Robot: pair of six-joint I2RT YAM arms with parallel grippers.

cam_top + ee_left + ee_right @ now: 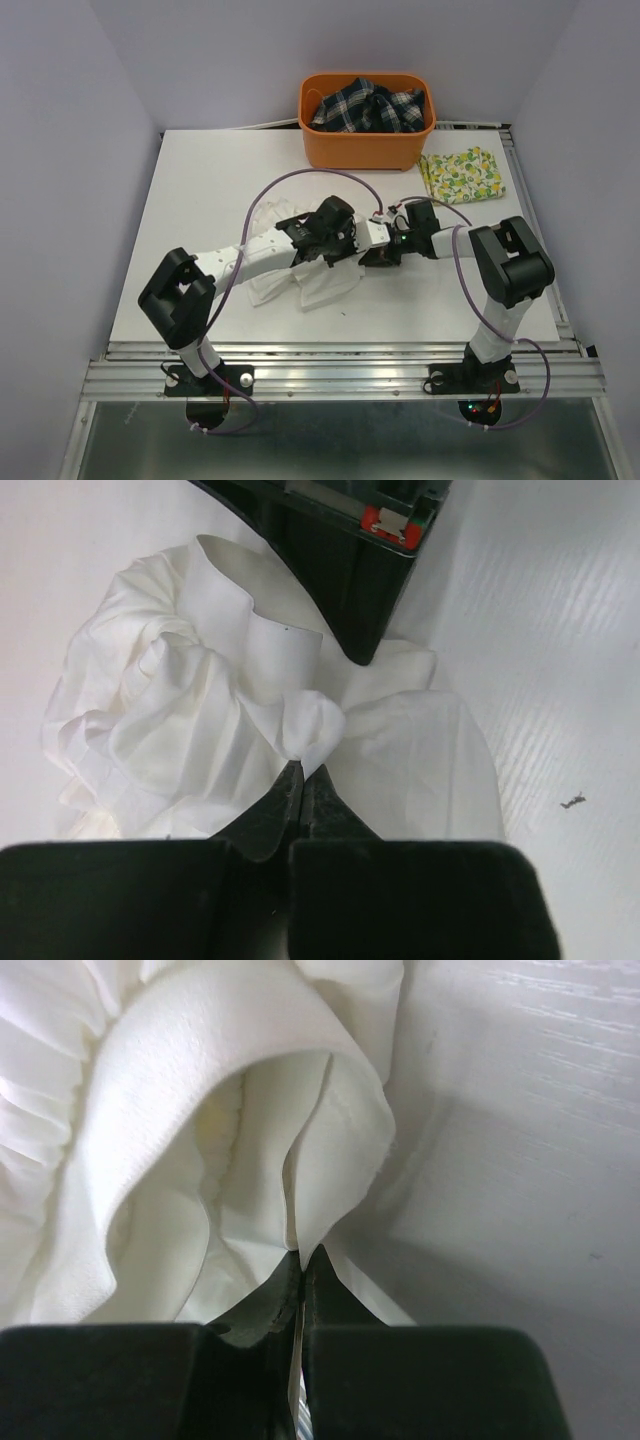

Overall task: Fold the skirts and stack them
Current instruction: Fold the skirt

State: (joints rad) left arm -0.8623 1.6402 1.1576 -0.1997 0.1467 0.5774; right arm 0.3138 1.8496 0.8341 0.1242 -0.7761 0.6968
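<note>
The plain white crinkly skirt (310, 283) lies bunched in the middle of the table under both arms. My left gripper (322, 250) is shut on a fold of it (310, 730); the skirt spreads out crumpled beyond its tips. My right gripper (372, 256) is shut on another edge of the same white skirt (300, 1160), with cloth caught between the jaws. The right gripper's black body shows in the left wrist view (350, 570). The lemon-print skirt (464, 174) lies folded flat at the back right of the table.
An orange plastic basket (366, 145) stands at the back centre and holds a dark plaid cloth (368, 106). The white table (200, 200) ends at a metal rail along the near edge. A small dark speck (572, 801) lies on the table.
</note>
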